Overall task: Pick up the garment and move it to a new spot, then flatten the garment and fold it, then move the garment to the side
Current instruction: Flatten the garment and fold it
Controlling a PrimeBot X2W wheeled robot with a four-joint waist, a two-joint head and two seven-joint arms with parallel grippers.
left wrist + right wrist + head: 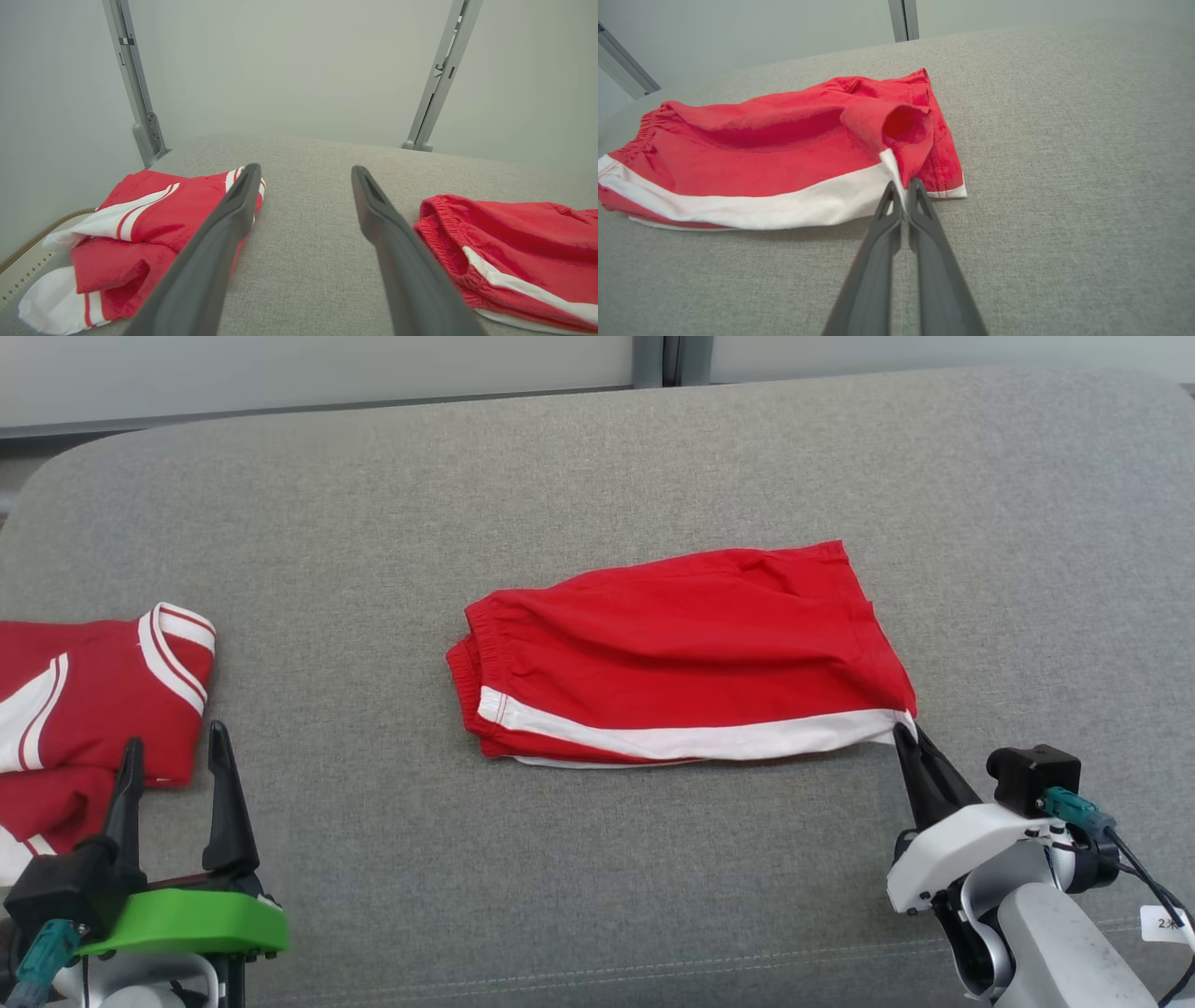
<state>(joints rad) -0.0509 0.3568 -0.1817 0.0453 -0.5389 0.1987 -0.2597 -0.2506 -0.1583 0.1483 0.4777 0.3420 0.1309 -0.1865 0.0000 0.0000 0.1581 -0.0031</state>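
At far left a second red-and-white top (84, 691) lies bunched at the edge of the grey cushion (560, 476). It is just beyond my left tool (175, 735), which stands wide open with nothing between its fingers.

The shorts (681, 644) lie flat-ish in the middle of the cushion. Their long axis runs across me: elastic waistband to the left, leg hem to the right, white stripe along the near edge. The waistband is well apart from my left tool, up and to its right.

My right tool (903, 183) is pinched shut on the near right hem corner, where the white stripe ends, and the cloth peaks up slightly at the grip. So the right arm has the garment, from its short end. I judge that any pull from here will trail the shorts lengthwise, leaving the waistband end free to drag or fold.

The cushion is soft, woven and level. Pale panels (327, 359) and a metal upright (658, 359) close off the back.
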